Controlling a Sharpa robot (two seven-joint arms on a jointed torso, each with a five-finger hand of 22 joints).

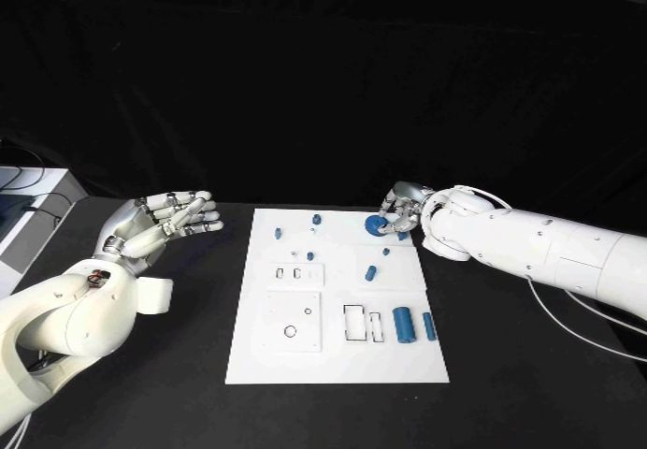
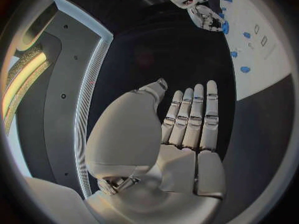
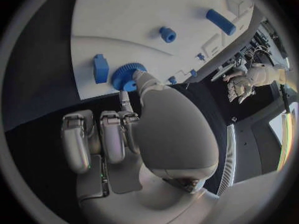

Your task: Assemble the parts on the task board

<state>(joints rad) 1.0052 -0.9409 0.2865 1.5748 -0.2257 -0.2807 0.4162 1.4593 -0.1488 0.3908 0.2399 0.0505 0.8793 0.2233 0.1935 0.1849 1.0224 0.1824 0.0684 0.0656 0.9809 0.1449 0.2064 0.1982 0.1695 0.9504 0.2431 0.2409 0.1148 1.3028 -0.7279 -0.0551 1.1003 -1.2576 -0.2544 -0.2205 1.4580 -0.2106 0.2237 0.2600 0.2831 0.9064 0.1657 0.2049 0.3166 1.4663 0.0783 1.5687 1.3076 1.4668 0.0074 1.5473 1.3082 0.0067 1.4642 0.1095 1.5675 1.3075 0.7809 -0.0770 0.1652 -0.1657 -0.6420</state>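
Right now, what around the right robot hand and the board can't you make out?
- Blue gear: its grip, in the right wrist view; the right robot hand's thumb covers the contact.
- Small parts at the task board's far edge, head view: too small to identify.
- Left robot hand: nothing hidden, spread, holds nothing.

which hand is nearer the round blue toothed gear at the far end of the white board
Right. The right hand has its fingers on the round blue toothed gear. The left hand is raised, holding nothing, off the white board's opposite side.
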